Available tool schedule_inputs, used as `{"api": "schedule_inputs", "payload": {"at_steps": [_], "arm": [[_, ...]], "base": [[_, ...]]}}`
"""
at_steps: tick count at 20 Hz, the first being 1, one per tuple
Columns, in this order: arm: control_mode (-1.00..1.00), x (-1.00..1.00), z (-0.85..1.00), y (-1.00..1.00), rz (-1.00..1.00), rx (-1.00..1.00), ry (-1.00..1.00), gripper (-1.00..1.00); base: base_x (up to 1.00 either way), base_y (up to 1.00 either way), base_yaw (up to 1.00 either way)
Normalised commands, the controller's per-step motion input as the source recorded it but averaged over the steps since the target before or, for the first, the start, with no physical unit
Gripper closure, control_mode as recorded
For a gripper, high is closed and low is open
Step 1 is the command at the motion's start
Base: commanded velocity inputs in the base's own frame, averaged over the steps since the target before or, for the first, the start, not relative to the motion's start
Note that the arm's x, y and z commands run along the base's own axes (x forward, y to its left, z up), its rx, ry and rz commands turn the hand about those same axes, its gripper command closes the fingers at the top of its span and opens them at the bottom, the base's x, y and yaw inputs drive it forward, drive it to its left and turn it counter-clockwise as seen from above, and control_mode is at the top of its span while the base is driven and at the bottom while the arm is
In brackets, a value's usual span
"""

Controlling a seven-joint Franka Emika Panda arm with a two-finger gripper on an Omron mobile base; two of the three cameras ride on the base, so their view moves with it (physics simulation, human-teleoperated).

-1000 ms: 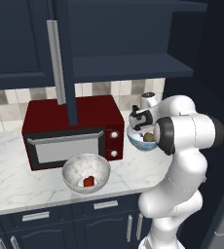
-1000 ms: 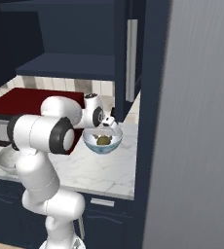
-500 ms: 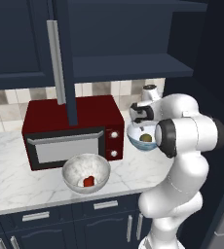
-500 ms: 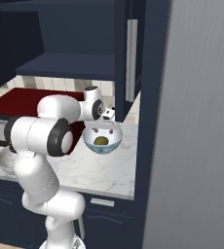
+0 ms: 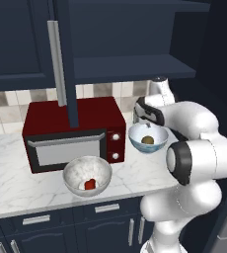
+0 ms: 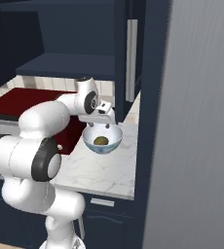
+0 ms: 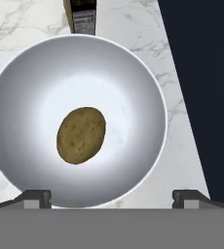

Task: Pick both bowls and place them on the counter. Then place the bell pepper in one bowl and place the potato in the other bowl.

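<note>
- Now the claw (image 7: 112,197) hangs wide apart above the blue-patterned bowl (image 5: 148,139), holding nothing.
- Inside lies the potato (image 7: 81,134).
- Nearby, the marbled bowl (image 5: 87,175) on the counter (image 5: 17,185) carries the bell pepper (image 5: 90,184).

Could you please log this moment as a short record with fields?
counter: white marble, holds both bowls
grey bowl: in front of the microwave
pepper: red, inside the grey bowl
blue bowl: right of the microwave
potato: lying in the blue bowl
gripper: open above the blue bowl, holding nothing
fingers: apart, over the bowl's near rim
task state: both vegetables sit in their bowls
</note>
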Motion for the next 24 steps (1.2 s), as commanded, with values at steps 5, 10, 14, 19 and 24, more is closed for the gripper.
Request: {"api": "schedule_inputs", "payload": {"at_steps": [5,10,14,19,24], "arm": [[-1.0,-0.73,0.45,0.03,0.01,0.0,-0.04,-1.0],[-1.0,-0.74,0.41,0.11,0.02,0.0,-0.04,-1.0],[-1.0,-0.67,0.43,0.14,0.02,0.0,-0.1,-1.0],[-1.0,-0.63,0.12,0.16,0.02,-0.02,-0.09,-1.0],[-1.0,-0.67,0.0,0.13,0.06,-0.04,-0.06,-1.0]], "base": [[0.0,0.0,0.0],[0.0,0.0,0.0],[0.0,0.0,0.0],[0.0,0.0,0.0],[0.0,0.0,0.0]]}}
